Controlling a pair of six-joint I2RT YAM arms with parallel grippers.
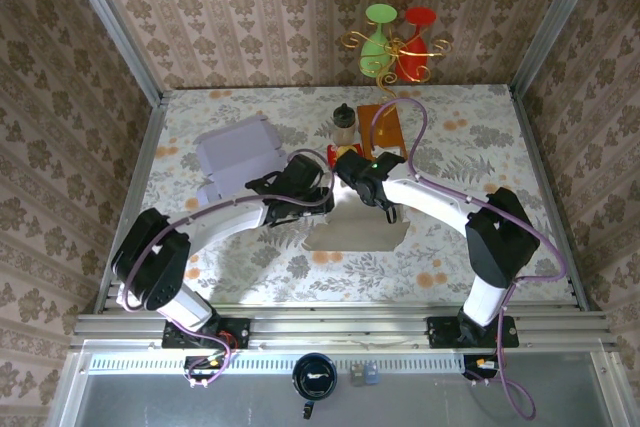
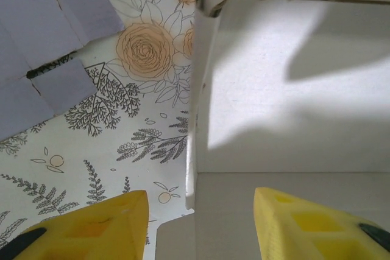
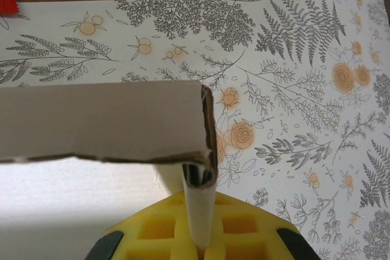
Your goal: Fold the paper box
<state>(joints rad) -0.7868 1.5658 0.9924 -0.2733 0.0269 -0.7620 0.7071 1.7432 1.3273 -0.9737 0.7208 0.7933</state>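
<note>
My right fingers are pinched tight on an upright wall of the paper box, which sits half-raised near the middle of the flowered tabletop, between my two wrists. My left fingers stand partway open and grip nothing. One is outside the box's standing corner edge over the tabletop, and the other is over its flat floor panel.

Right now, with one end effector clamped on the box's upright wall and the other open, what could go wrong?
1. The right end effector pinches only a narrow flap of the paper box at its ragged corner, so it could slip or tear.
2. The left end effector stands open, so the raised wall may sag or fold flat.
3. Lavender cardboard lies close by, and the left arm might snag it.
</note>
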